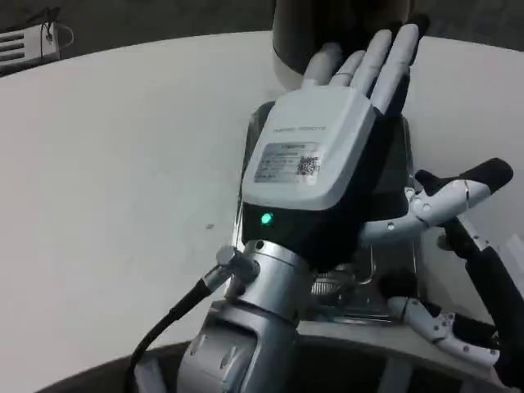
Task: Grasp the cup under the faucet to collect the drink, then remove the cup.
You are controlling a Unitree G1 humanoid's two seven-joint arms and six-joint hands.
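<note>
Reaching stage, by my reading: the cup itself cannot be made out, so where it stands cannot be told; it is probably hidden behind the big hand in the middle of the frame.

Item: fingers (pixel 385 61) of the left hand (pixel 315 147), upper centre. Straight and close together, pointing up-frame toward a pale rounded body (pixel 291 41) at the top edge, likely the drink machine. No object seen between them from this side; the palm faces away, so whether anything lies beneath cannot be told.

Item: thumb (pixel 450 196), white and black, sticking out to the centre right, apart from the other fingers.

Item: back of the hand, white shell. Carries a faint line of grey lettering and a white sticker with small print and a square code; none of it is sharp enough to read. A green light (pixel 266 219) glows below the shell.

Item: silver forearm (pixel 254 311), lower centre, with a black cable (pixel 176 315) running off to the lower left.

Item: right hand (pixel 454 323), lower right corner; only parts of white-and-black fingers show, state not judged.

Item: metal tray (pixel 352 295) beneath the left hand, on the white table (pixel 123 180).

Next move calls for: finding the cup, then curling fingers and thumb round its wall without tipping it.
</note>
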